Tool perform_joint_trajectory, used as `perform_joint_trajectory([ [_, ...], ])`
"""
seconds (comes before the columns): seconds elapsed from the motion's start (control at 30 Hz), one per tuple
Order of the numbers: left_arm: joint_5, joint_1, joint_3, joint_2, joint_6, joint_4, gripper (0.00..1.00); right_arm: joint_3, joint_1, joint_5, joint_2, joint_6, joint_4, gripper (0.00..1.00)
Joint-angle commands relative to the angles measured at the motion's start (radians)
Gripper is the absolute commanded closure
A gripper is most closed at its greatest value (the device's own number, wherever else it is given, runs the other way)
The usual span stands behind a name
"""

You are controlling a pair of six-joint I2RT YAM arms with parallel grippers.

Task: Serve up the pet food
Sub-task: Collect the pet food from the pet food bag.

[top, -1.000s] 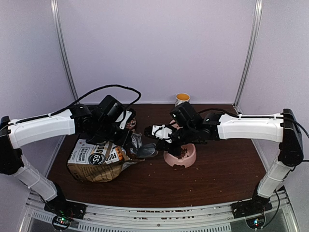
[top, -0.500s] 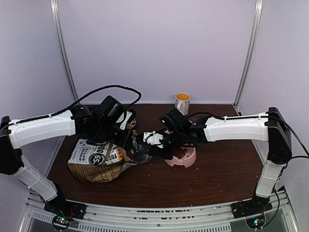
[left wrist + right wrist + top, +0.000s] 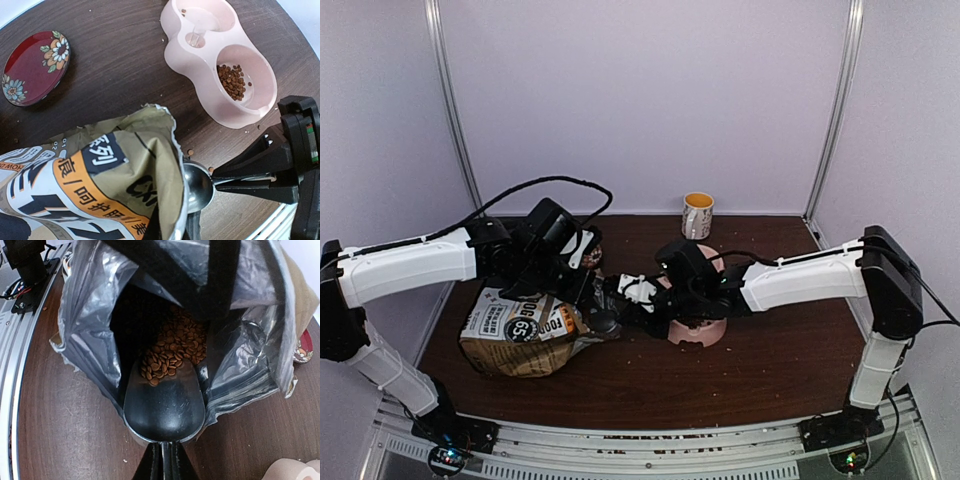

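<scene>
Surface: dark brown wooden table (image 3: 790, 350), a few crumbs on it; pale lilac walls (image 3: 640, 100).
Pet food (image 3: 172, 352): small round brown pellets, heaped inside the bag (image 3: 520, 335), which lies on its side at left (a smaller lot sits in one well of the pink bowl (image 3: 185, 55)).
Left gripper (image 3: 172, 227): pinching the bag's rim.
Right gripper (image 3: 166, 460): clamped on the handle of the scoop (image 3: 165, 407), whose front edge touches the pellets.

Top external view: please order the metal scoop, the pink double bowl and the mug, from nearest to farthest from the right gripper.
From the right gripper:
1. Metal scoop, held, to its left.
2. Pink double bowl, to its right.
3. Mug, by the back wall.
</scene>
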Motion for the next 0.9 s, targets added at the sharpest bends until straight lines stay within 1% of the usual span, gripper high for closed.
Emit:
perform_joint_trajectory([
  [0.0,0.053,-0.017,0.022,-0.009,0.005,0.145,1.00,-0.025,0.014,0.029,0.007,0.096,0.193,1.00],
  [0.27,0.064,-0.017,0.024,-0.011,0.003,0.162,1.00,-0.072,0.038,0.100,0.045,0.154,0.319,1.00],
  [0.47,0.065,-0.017,0.031,-0.011,0.007,0.168,1.00,-0.118,0.037,0.130,0.043,0.141,0.354,1.00],
  [0.63,0.093,-0.017,0.013,-0.025,0.009,0.203,1.00,-0.090,0.038,0.117,0.076,0.178,0.389,1.00],
  [0.87,0.092,-0.017,0.011,-0.031,0.015,0.188,1.00,-0.080,0.040,0.142,0.112,0.200,0.435,1.00],
])
